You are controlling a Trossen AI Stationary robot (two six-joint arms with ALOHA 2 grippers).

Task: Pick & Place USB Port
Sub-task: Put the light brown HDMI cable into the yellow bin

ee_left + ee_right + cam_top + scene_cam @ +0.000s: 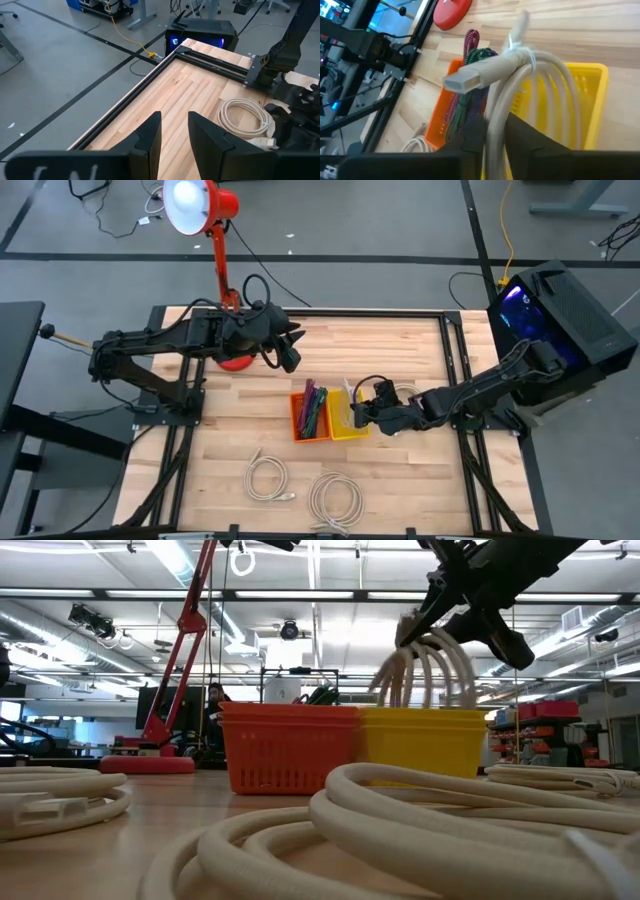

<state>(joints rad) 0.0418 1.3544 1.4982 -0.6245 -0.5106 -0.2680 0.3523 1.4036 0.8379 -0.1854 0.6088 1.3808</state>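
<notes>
My right gripper [358, 412] hovers over the yellow basket [350, 432], shut on a coiled white USB cable [540, 80]. The cable's flat plug [462, 80] sticks out past the fingers. In the low view the coil's loops [430, 670] hang from the gripper [470, 600] down behind the yellow basket's rim [425, 715]. An orange basket [297, 420] stands against the yellow one on its left. My left gripper [290, 352] waits raised at the table's far left, open [175, 135] with nothing between its fingers. My right gripper pinches the coil's bundled strands [496, 112] between its two fingers, just below the tie that binds them. The fingers slant down from the table's right side. The coil stands upright in the hold, its lower loops inside the yellow basket [592, 75].
The orange basket holds coloured cables [312, 405]. Two white cable coils [268, 478] [335, 498] lie near the front edge, and another [245, 115] lies beside the right arm. A red lamp [222, 240] stands at the far left. A black computer case [560, 320] stands beyond the right edge.
</notes>
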